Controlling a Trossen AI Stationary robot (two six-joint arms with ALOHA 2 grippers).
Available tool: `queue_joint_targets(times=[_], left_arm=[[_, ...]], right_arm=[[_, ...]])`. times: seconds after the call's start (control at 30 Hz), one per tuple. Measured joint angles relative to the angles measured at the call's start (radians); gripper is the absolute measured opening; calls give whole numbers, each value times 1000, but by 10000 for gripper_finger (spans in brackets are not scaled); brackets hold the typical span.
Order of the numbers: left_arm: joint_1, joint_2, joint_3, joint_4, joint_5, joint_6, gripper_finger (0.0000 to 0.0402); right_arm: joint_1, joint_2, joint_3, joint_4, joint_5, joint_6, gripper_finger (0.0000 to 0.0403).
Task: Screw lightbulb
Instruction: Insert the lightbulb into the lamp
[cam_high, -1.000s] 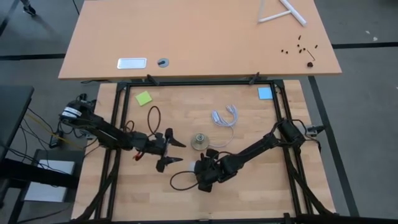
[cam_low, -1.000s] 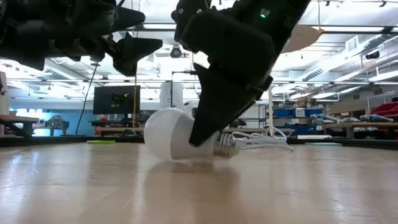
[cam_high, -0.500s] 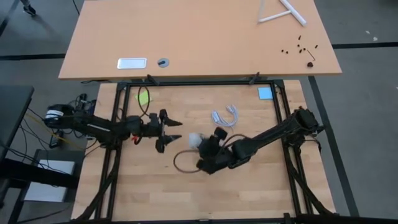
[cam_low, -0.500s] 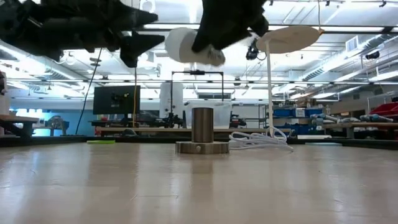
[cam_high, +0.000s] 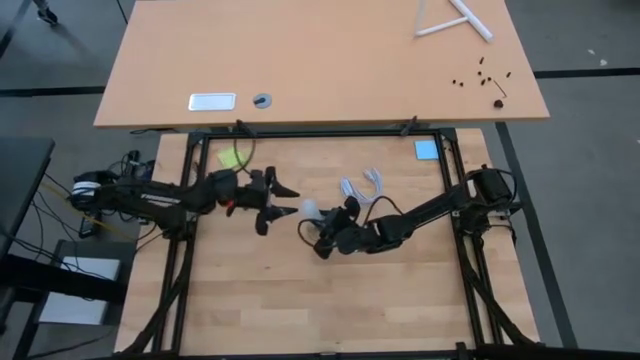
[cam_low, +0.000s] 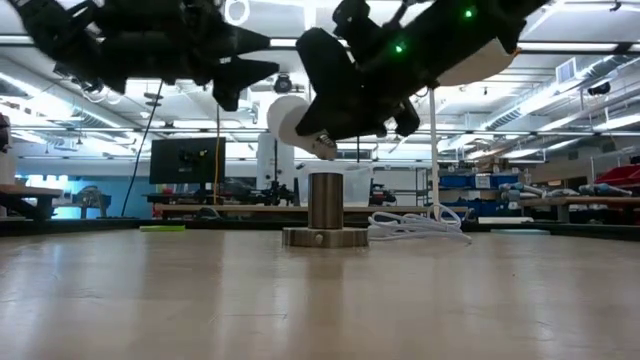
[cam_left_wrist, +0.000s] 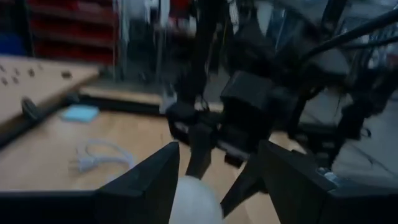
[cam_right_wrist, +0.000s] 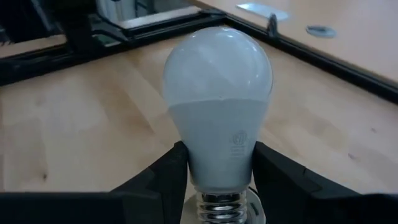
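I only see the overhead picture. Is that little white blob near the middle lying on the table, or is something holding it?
Observer: Held. The right wrist view shows the right gripper pinching the lightbulb at its narrow neck.
Operator: So it's in the air?
Observer: Yes. In the low view it hangs clear of the table, higher than the top of the socket.
Operator: And the other claw?
Observer: The left gripper is open, and its own camera shows the bulb's round end between its fingers.
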Motion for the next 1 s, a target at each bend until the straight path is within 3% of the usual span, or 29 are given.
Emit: queue_joint_targets(times=[0.07, 0.17, 0.33, 0.57, 1.0], left_arm=[[2, 0, 84, -193, 8, 35, 231], [1, 1, 221, -507, -60, 122, 245], [-12, 0, 390, -756, -135, 216, 280], [-44, 0, 454, -908, -120, 218, 315], [-81, 60, 453, -919, -134, 223, 317]], right_arm=[[0, -17, -4, 10, -6, -45, 176], [0, -46, -4, 4, -6, -105, 176], [-1, -85, -4, -29, -5, -148, 176], [0, -92, -4, -25, 0, -181, 176], [38, -92, -4, 60, 1, -260, 176]])
